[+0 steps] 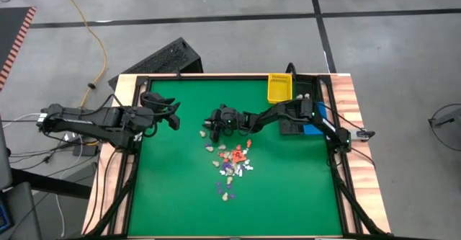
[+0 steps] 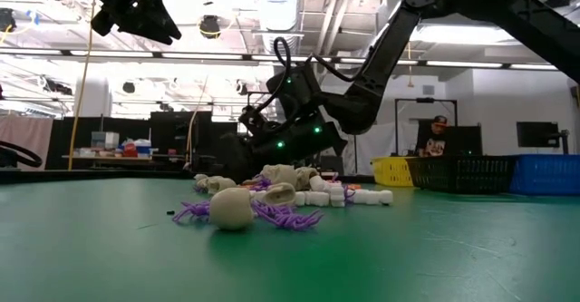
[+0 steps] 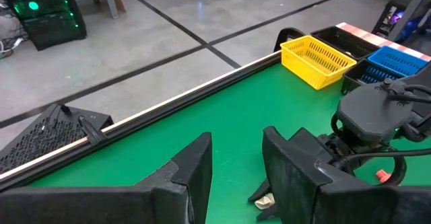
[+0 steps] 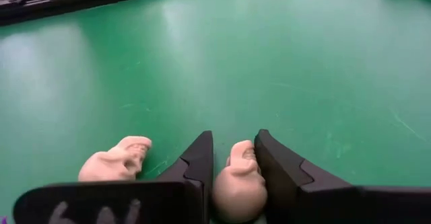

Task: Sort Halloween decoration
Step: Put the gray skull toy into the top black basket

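The right gripper [image 4: 233, 158] is down on the green surface [image 1: 288, 189] near its middle, at the far end of the trinket pile [image 1: 232, 164]. Its fingers [image 4: 195, 160] sit on either side of a cream skull trinket [image 4: 237, 183], whose long axis runs along the fingers; whether they pinch it yet I cannot tell. A second cream skull [image 4: 116, 161] lies just beside. The left gripper [image 1: 173, 114] hangs above the surface's left edge, fingers [image 3: 195, 170] spread and empty.
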Robot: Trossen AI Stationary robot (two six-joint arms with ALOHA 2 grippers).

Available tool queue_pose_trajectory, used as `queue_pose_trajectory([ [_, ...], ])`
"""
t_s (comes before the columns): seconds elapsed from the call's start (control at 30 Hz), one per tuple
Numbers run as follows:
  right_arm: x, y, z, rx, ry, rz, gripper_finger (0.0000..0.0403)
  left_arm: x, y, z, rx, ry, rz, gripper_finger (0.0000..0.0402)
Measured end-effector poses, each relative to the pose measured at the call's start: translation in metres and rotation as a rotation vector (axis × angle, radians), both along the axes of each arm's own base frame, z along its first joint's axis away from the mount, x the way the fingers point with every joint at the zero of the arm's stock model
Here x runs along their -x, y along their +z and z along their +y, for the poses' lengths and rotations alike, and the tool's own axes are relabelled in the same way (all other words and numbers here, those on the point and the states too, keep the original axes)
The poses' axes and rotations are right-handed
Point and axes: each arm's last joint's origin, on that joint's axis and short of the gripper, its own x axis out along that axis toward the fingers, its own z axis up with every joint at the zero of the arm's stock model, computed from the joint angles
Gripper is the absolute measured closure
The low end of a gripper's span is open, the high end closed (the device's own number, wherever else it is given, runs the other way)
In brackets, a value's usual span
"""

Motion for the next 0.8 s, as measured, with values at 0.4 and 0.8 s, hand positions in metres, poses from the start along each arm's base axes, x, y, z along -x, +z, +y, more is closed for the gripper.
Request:
queue_pose_trajectory([
  [0.4, 0.005, 0.056, -0.014, 0.045, -0.021, -0.107, 0.0296, 0.0, 0.0, 0.0, 0.0, 0.0, 0.004, 0.028],
  [0.8, 0.04, 0.116, -0.054, 0.158, -0.118, -0.2, 0.0295, 0.0, -0.001, 0.0, -0.001, 0.0, 0.01, 0.028],
])
